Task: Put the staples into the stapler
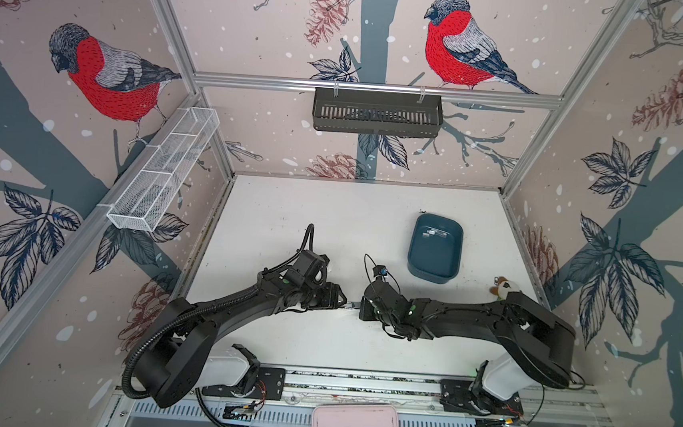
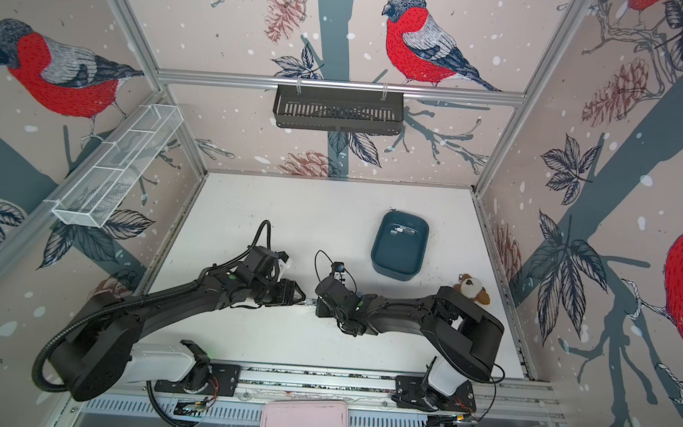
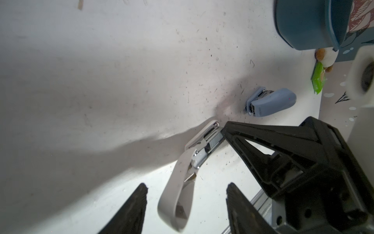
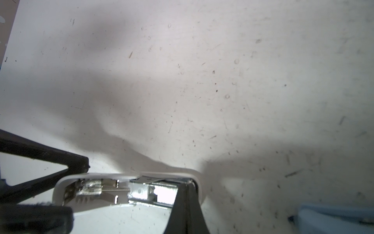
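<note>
Left gripper [image 3: 186, 187]: I'm watching it hanging released, fingers either side of the white stapler [image 3: 178, 178] lid, apart from it.
Right gripper [image 3: 224, 129]: staying out of nothing, clenched, tips pressing into the open channel.
Staples [image 3: 215, 141]: lying in that channel, touching those tips.
Tray [image 1: 431, 272]: sitting at two o'clock from the stapler.

White stapler [image 3: 176, 182]: smooth matt plastic shell, with a shiny bare-metal magazine [image 4: 141, 192] inside. Blue stapler [image 3: 281, 101], matt plastic too. Tabletop [image 4: 202, 81] is white, matt, scuffed and speckled.

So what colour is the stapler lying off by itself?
Pale blue. That spare stapler shows best in the left wrist view.
</note>
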Robot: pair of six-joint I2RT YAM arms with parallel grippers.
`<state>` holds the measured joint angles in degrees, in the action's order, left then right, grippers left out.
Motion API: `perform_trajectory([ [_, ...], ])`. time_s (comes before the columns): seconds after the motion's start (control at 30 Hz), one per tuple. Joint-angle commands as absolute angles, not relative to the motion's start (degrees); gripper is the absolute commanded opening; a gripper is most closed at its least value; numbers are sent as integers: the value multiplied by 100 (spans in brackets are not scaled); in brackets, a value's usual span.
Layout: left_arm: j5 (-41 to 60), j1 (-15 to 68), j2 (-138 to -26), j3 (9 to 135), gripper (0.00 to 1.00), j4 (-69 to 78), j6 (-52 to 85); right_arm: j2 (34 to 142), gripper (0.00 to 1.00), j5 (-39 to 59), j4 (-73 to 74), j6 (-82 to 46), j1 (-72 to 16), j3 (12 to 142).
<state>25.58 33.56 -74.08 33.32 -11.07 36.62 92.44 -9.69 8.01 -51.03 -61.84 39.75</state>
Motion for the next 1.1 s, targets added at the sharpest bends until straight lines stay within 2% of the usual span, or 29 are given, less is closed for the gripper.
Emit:
perform_trajectory([
  [0.0,2901,3370,-7408,3355,62,-1131,3745,9308,4,-1058,537,-5064,-6205,4005],
  [0.33,3225,3570,-7338,3622,43,-923,3975,9451,4,-1397,266,-4913,-6370,4178],
  [0.6,3137,3840,-7737,3777,42,-473,4018,9270,5,-1082,758,-4904,-6331,3927],
  [0.87,3116,3937,-8229,3993,40,-203,3790,9019,14,-447,1600,-4913,-6075,3416],
  [1.07,2951,3981,-8290,4024,39,-355,3422,8567,17,-184,1745,-4898,-5865,3129],
])
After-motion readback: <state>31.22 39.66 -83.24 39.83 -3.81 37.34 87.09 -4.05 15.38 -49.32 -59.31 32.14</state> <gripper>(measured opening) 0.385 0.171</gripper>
